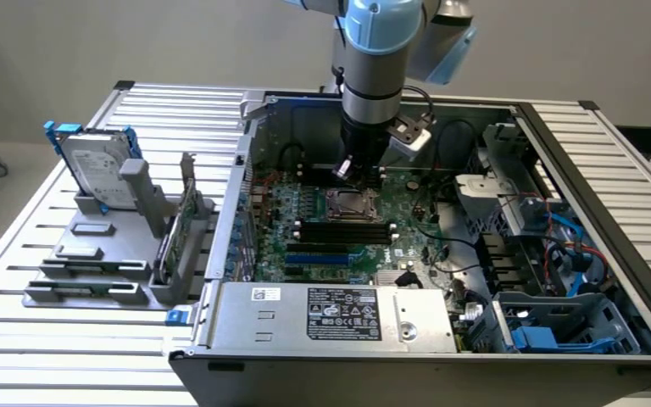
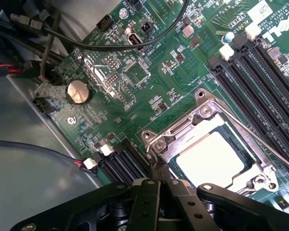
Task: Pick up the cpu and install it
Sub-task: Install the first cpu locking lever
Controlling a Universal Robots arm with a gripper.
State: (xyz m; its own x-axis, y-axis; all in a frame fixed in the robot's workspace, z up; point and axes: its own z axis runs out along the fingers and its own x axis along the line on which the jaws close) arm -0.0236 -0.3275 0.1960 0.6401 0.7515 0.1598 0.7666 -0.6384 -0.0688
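The cpu (image 2: 213, 156) lies flat inside the metal-framed socket (image 2: 202, 111) of the green board (image 2: 159, 82), its pale silvery top showing through the frame. My gripper (image 2: 160, 179) is shut, its two black fingers (image 2: 147, 197) pressed together with nothing visible between them. The tips sit right at the socket frame's corner by a screw (image 2: 160, 143); whether they touch it I cannot tell. In the exterior view the gripper (image 1: 346, 172) hangs just behind the socket (image 1: 349, 203) inside the open computer case (image 1: 337, 352).
Black memory slots (image 2: 260, 82) run beside the socket, and a coin battery (image 2: 78, 91) and black cables (image 2: 111, 45) lie close by. The exterior view's left holds a grey stand (image 1: 99, 271) with a hard drive (image 1: 94, 165). Drive cages (image 1: 552, 331) fill the case's right.
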